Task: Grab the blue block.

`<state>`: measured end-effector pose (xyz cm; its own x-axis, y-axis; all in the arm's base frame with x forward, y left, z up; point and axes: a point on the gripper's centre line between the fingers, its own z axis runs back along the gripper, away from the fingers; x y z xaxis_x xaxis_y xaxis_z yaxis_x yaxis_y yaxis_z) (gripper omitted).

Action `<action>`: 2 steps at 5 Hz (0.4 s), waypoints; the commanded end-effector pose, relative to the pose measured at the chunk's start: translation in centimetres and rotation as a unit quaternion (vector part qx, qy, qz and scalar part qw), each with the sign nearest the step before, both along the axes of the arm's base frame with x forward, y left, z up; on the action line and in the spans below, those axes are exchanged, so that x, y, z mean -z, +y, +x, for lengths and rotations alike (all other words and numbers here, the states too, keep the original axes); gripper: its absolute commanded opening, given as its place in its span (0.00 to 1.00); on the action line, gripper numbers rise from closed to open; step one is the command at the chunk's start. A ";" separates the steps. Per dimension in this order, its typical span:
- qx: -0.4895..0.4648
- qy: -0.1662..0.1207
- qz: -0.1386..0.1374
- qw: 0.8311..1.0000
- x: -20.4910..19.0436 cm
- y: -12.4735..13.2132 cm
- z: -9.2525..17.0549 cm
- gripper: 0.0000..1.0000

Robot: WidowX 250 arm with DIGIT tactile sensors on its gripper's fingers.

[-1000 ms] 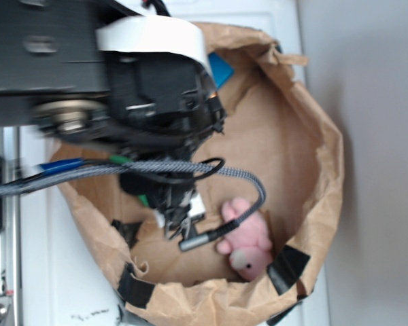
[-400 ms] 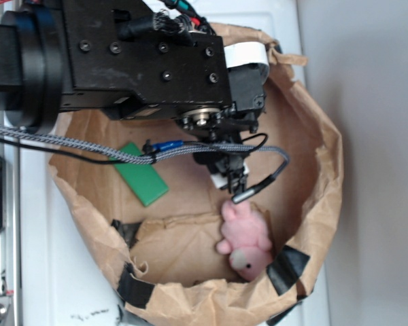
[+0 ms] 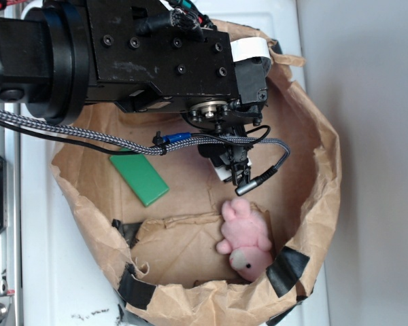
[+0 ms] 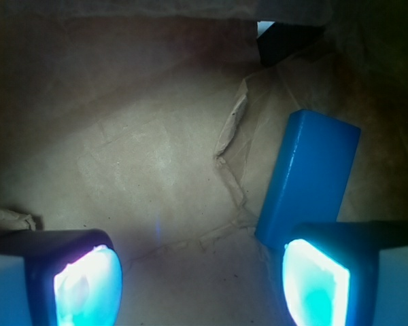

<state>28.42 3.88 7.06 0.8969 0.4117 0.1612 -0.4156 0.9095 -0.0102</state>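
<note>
I am reaching down into a wide brown paper bag (image 3: 313,170), its rim rolled and creased, patched with strips of black tape (image 3: 287,266) near the lower edge. The bag stands on a white worktop (image 3: 61,272). Its paper floor (image 4: 143,156) is matte, wrinkled and folded into ridges.

The blue block (image 4: 309,180) is a flat, smooth-faced rectangular slab with rounded edges. In the wrist view it lies on the bag's floor, tilted, one long edge raised against a crumpled fold of paper. In the exterior view my own arm hides it.

My fingers (image 4: 204,285) are spread wide, with bare paper between them and nothing held. Their pads glow pale cyan in the wrist view: one pad (image 4: 87,285) at the lower left, the other (image 4: 315,285) at the lower right. The right-hand pad overlaps the near end of the blue block in that view; whether it touches the block I cannot tell.

Elsewhere in the bag, seen from the exterior camera, a flat green block (image 3: 139,178) with smooth faces lies toward the bag's left wall, and a soft pink plush toy (image 3: 246,238) rests near the taped lower rim. A braided grey cable (image 3: 68,132) crosses above the bag from my black arm (image 3: 122,54).
</note>
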 end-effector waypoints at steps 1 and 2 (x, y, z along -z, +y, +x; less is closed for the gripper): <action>-0.005 -0.029 0.004 1.000 -1.6 1.0 0.8 1.00; 0.009 -0.026 -0.022 0.999 -1.1 3.2 0.0 1.00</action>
